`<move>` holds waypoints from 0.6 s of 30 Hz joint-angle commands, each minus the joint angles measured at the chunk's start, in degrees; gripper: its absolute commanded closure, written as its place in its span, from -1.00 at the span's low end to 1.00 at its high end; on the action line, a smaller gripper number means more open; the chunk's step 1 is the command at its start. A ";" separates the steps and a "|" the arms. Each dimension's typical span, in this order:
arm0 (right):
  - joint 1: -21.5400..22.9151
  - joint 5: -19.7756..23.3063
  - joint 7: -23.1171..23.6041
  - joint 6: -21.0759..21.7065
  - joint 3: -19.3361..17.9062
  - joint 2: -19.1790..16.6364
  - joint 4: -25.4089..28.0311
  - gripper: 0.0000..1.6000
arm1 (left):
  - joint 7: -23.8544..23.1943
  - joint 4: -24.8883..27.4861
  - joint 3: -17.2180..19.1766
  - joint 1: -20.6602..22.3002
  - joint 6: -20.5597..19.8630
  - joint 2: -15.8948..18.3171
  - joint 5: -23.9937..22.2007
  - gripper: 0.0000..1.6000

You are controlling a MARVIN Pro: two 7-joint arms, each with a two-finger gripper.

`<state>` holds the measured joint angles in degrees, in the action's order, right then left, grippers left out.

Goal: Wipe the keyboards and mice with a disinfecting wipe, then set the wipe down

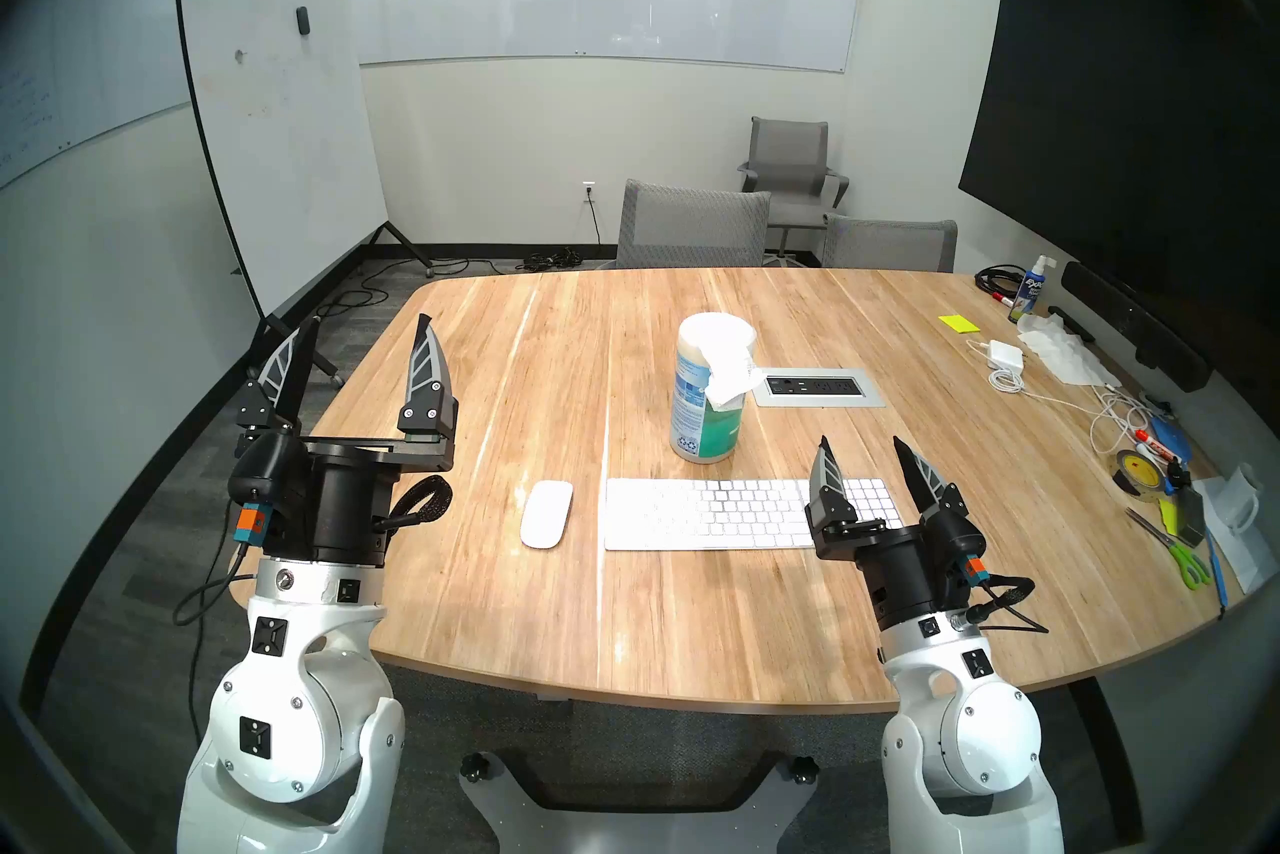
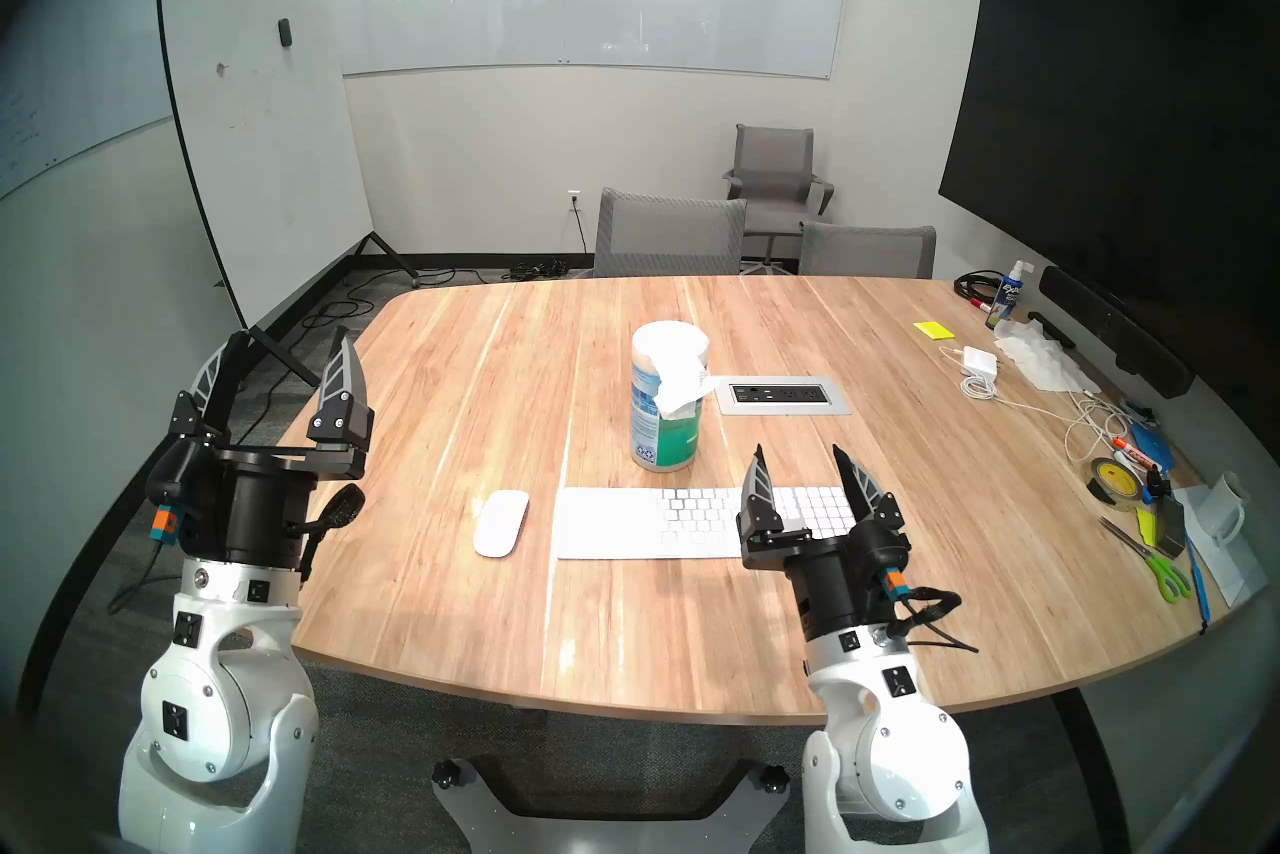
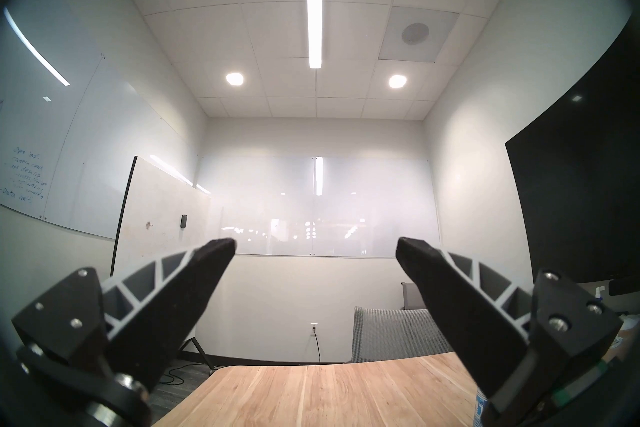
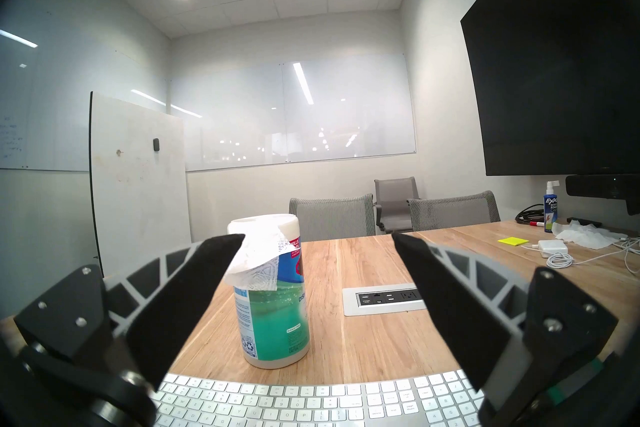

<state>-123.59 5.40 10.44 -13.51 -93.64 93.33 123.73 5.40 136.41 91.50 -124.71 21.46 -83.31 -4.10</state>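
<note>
A white keyboard [image 1: 720, 513] [image 4: 311, 402] lies near the front of the wooden table [image 1: 554, 360], with a white oval mouse [image 1: 546, 514] [image 2: 501, 522] just to its left. Behind them stands a blue-green wipe canister [image 1: 710, 395] [image 4: 273, 298]; a white disinfecting wipe [image 1: 727, 378] [image 4: 258, 260] hangs from its lid. My right gripper [image 1: 862, 450] [image 4: 318, 241] hovers open over the keyboard's right end, empty. Raised at the table's left edge, my left gripper [image 1: 370, 329] [image 3: 316, 244] also stands open and empty.
A grey power outlet panel [image 1: 817, 388] is set into the table right of the canister. The right side holds a charger with cables [image 1: 1004, 364], crumpled tissue [image 1: 1060, 350], yellow notes [image 1: 959, 324], a spray bottle [image 1: 1028, 288], tape, scissors [image 1: 1177, 544]. Grey chairs [image 1: 692, 225] stand behind.
</note>
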 commanded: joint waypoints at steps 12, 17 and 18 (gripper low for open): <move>0.20 -0.51 -0.02 -0.15 -0.05 -0.19 1.16 -1.00 | 0.01 0.88 -0.02 0.04 0.09 -0.04 -0.02 -1.00; 0.74 -0.40 0.60 -0.63 -0.18 -0.70 0.95 -1.00 | 0.01 0.88 -0.02 0.04 0.10 -0.04 -0.02 -1.00; 0.85 -0.56 0.64 -0.95 -0.21 -0.76 0.89 -1.00 | 0.01 0.87 -0.02 0.04 0.10 -0.04 -0.02 -1.00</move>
<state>-123.52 5.29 10.64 -13.54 -93.68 93.21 123.64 5.38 136.32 91.50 -124.71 21.46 -83.31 -4.10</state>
